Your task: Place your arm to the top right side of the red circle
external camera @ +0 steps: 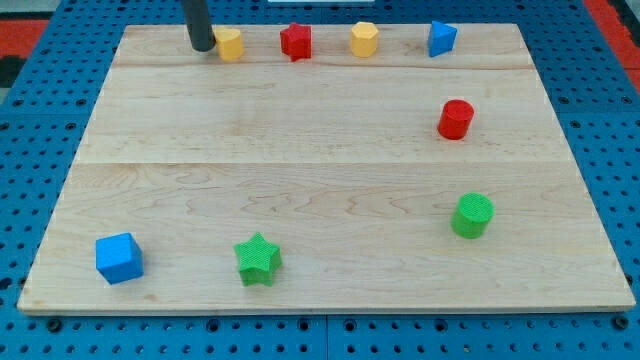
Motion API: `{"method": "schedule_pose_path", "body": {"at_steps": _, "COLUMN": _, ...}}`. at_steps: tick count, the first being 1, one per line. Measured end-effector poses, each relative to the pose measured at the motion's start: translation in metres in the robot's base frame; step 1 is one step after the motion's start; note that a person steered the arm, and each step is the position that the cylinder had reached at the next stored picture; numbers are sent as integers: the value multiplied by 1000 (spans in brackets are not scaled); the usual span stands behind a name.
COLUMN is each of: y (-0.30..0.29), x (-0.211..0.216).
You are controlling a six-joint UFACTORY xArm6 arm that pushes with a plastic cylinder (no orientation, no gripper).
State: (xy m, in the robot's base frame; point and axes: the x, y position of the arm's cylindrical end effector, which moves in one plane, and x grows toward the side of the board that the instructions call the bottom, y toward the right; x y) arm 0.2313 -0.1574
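Observation:
The red circle [455,119], a short red cylinder, stands on the wooden board [320,180] at the view's right, in its upper half. My tip [202,47] is at the view's top left, far to the left of the red circle. The tip sits right beside the left edge of a yellow block [230,44], close to touching it.
Along the top edge stand a red star-like block [296,41], a yellow hexagon [364,39] and a blue triangle [441,38]. A green cylinder [472,215] is at lower right, a green star [259,259] at bottom centre, a blue cube [119,257] at bottom left.

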Motion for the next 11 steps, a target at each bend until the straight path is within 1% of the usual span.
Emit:
{"method": "schedule_pose_path", "body": {"at_steps": 1, "y": 16, "x": -1}}
{"method": "schedule_pose_path", "body": {"at_steps": 2, "y": 16, "x": 2}}
{"method": "schedule_pose_path", "body": {"at_steps": 4, "y": 16, "x": 41}}
{"method": "schedule_pose_path", "body": {"at_steps": 5, "y": 54, "x": 70}}
{"method": "schedule_pose_path", "body": {"at_steps": 6, "y": 120, "x": 103}}
{"method": "schedule_pose_path", "body": {"at_steps": 7, "y": 200, "x": 124}}
{"method": "schedule_pose_path", "body": {"at_steps": 8, "y": 241, "x": 96}}
{"method": "schedule_pose_path", "body": {"at_steps": 9, "y": 300, "x": 82}}
{"method": "schedule_pose_path", "body": {"at_steps": 10, "y": 379, "x": 102}}
{"method": "schedule_pose_path", "body": {"at_steps": 11, "y": 368, "x": 148}}
